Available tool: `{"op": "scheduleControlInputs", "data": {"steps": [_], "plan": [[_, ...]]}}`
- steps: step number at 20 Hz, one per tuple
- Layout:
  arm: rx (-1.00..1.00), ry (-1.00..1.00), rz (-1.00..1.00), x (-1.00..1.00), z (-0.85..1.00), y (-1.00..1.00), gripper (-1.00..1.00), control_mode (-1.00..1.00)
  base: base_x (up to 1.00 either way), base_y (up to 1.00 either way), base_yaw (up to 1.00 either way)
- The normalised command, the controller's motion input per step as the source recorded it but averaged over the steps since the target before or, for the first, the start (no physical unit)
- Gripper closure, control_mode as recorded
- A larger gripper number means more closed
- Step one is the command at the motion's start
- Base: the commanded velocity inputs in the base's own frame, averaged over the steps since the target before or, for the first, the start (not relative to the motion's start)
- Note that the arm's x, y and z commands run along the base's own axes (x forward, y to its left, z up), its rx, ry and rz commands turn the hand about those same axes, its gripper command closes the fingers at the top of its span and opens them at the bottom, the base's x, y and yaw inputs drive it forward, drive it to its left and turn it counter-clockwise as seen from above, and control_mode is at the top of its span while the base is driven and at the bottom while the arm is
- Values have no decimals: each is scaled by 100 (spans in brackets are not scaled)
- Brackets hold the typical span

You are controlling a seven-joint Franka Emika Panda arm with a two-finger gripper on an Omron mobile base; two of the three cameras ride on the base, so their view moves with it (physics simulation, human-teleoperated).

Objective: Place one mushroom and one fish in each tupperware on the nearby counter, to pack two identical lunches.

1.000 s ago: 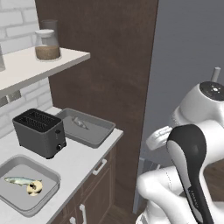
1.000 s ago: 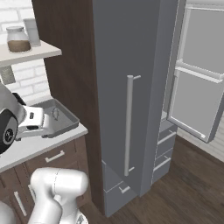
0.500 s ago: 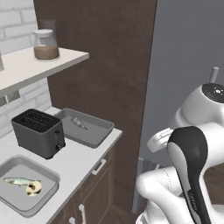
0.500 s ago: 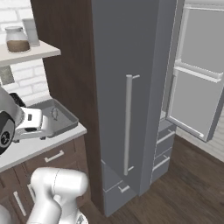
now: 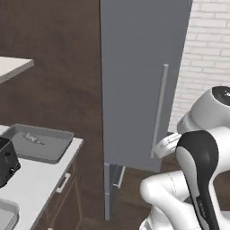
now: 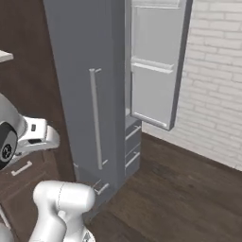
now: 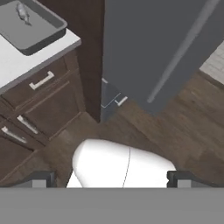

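Grey tupperware (image 5: pixel 40 143) sits on the off-white counter (image 5: pixel 42 177) at nine o'clock in the left base view, one fish (image 5: pixel 33 139) lying inside it. Black toaster (image 5: pixel 6 161) stands just beside it. In the hand view the end effector (image 7: pixel 111 178) is released, its fingertips (image 7: pixel 40 178) spread wide, grasping nothing.

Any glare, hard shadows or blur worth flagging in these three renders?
Left base view: flat, even light, no glare; the tupperware casts only a faint shadow on the counter, and its fish is a soft smear. Right base view: the tall grey cabinet is matte, edges slightly soft. Hand view: the same tupperware looks soft.
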Motion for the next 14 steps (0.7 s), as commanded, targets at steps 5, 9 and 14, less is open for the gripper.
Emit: {"op": "scheduleControlInputs", "data": {"steps": [5,9,14], "plan": [[0,0,0,0,0,0,-100,100,0,-28,-64],[0,0,0,0,0,0,-100,100,0,-28,-64],[0,0,0,0,0,0,-100,100,-8,-38,-58]]}}
